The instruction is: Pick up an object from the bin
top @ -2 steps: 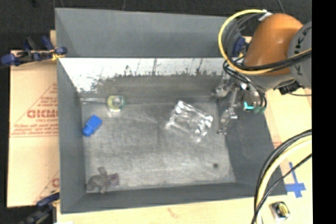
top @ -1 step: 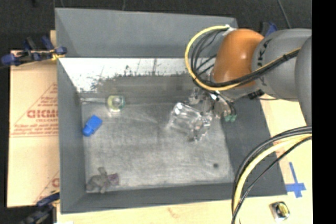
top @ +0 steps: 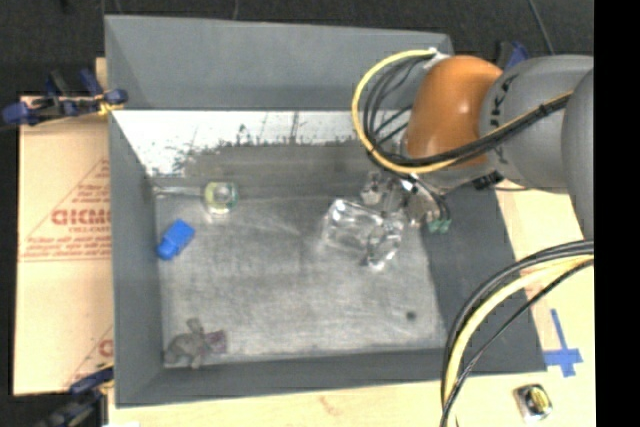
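Observation:
My gripper (top: 392,207) hangs low at the right side of the bin, under the arm's orange cover. Just to its left and below lies a clear, crumpled plastic thing (top: 355,233) on the bin floor, touching or very close to the gripper's tip. The small dark green tips just right are part of the gripper itself.
A blue block (top: 174,240) lies at the left wall. A small clear round thing with a greenish centre (top: 219,196) rests near the back left. A grey lumpy figure (top: 195,344) lies in the front left corner. The arm and its cables cover the bin's back right corner.

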